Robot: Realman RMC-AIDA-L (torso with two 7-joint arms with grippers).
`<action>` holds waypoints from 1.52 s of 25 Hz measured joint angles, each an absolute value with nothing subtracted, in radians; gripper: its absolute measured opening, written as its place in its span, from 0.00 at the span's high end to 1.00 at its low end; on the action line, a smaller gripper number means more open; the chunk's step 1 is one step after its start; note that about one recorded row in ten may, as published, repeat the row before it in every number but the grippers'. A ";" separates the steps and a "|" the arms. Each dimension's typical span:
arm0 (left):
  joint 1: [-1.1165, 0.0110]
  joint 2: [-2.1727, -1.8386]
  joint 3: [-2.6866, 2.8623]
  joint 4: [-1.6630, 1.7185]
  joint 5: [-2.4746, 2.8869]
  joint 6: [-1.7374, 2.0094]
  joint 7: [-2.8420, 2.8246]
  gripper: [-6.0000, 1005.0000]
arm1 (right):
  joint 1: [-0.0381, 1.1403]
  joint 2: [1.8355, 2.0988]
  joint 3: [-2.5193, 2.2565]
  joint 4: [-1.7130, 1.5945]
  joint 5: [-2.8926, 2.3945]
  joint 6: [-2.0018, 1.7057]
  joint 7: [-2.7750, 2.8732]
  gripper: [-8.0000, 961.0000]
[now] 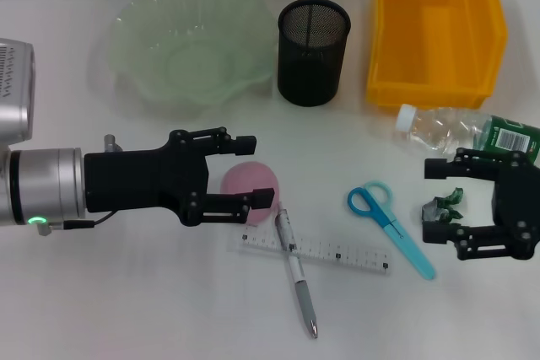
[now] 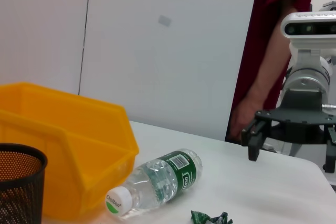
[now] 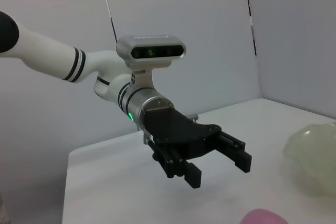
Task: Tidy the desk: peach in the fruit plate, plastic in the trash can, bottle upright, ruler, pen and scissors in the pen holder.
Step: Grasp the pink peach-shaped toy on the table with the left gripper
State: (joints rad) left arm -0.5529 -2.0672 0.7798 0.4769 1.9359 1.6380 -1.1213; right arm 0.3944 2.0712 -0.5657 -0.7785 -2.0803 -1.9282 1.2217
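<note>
A pink peach (image 1: 245, 181) lies on the white desk. My left gripper (image 1: 253, 171) is open and hovers over it, one finger over the peach, the other behind it; the right wrist view shows this gripper (image 3: 218, 170) above the peach (image 3: 262, 217). My right gripper (image 1: 434, 201) is open high above a crumpled green plastic scrap (image 1: 445, 205). A clear bottle (image 1: 456, 131) with a green label lies on its side just behind it. Blue scissors (image 1: 388, 225), a clear ruler (image 1: 337, 252) and a silver pen (image 1: 299, 280) lie at the front middle.
A pale green fruit plate (image 1: 190, 40) stands at the back left, a black mesh pen holder (image 1: 313, 40) at the back middle and a yellow bin (image 1: 434, 27) at the back right. A person in red (image 2: 273, 51) stands beyond the desk.
</note>
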 joint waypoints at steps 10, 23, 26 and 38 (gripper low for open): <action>-0.543 -2.066 0.769 0.477 1.932 1.629 -1.094 0.21 | 0.392 2.077 -0.570 -0.775 -2.075 -1.920 1.220 0.14; -0.558 -2.075 0.778 0.398 1.926 1.432 -1.028 0.21 | 0.356 2.079 -0.563 -0.764 -2.053 -1.878 1.219 0.14; -0.578 -2.077 0.823 0.377 1.927 1.355 -1.034 0.21 | 0.356 2.079 -0.563 -0.757 -2.052 -1.868 1.218 0.14; -0.608 -2.078 0.891 0.350 1.930 1.238 -1.065 0.26 | 0.350 2.079 -0.563 -0.756 -2.052 -1.857 1.221 0.14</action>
